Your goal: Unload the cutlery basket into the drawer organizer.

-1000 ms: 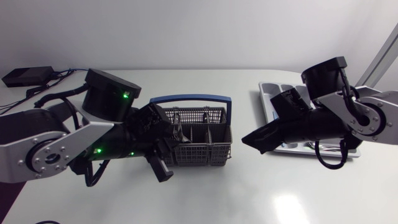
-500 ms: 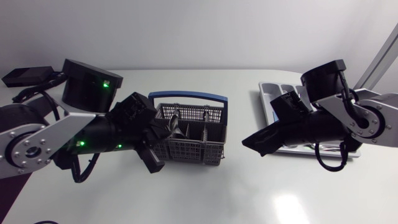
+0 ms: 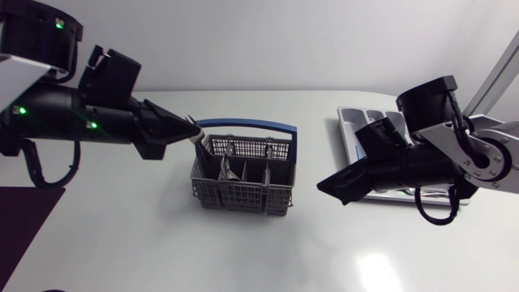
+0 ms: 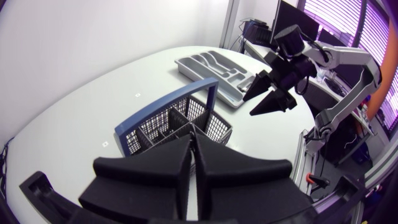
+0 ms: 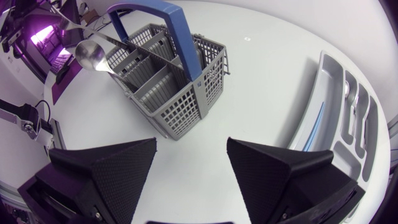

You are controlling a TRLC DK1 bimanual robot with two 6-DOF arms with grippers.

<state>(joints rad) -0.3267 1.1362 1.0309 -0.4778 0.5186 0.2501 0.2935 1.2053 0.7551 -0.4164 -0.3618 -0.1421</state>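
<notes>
The grey cutlery basket [image 3: 243, 185] [image 4: 163, 126] [image 5: 168, 84] with a blue handle [image 3: 243, 127] stands mid-table, with some cutlery [image 3: 229, 167] upright inside. My left gripper [image 3: 190, 130] [image 4: 193, 142] hangs above the basket's left end, shut on a silver fork [image 3: 197, 137] [image 5: 91, 56]. The fork's handle hangs down over the basket. My right gripper [image 3: 326, 185] [image 5: 189, 149] [image 4: 256, 99] stands open and empty between the basket and the grey drawer organizer [image 3: 350, 122] [image 4: 211, 65] [image 5: 323, 99]. A few pieces [image 5: 354, 99] lie in the organizer.
The organizer lies at the table's right edge, mostly under my right arm [image 3: 422, 158]. White tabletop [image 3: 243, 251] spreads in front of the basket and between it and the organizer.
My left gripper shut inside the basket, then rose up and back to the left with the fork. The basket shifted slightly left. The right arm barely moved.
</notes>
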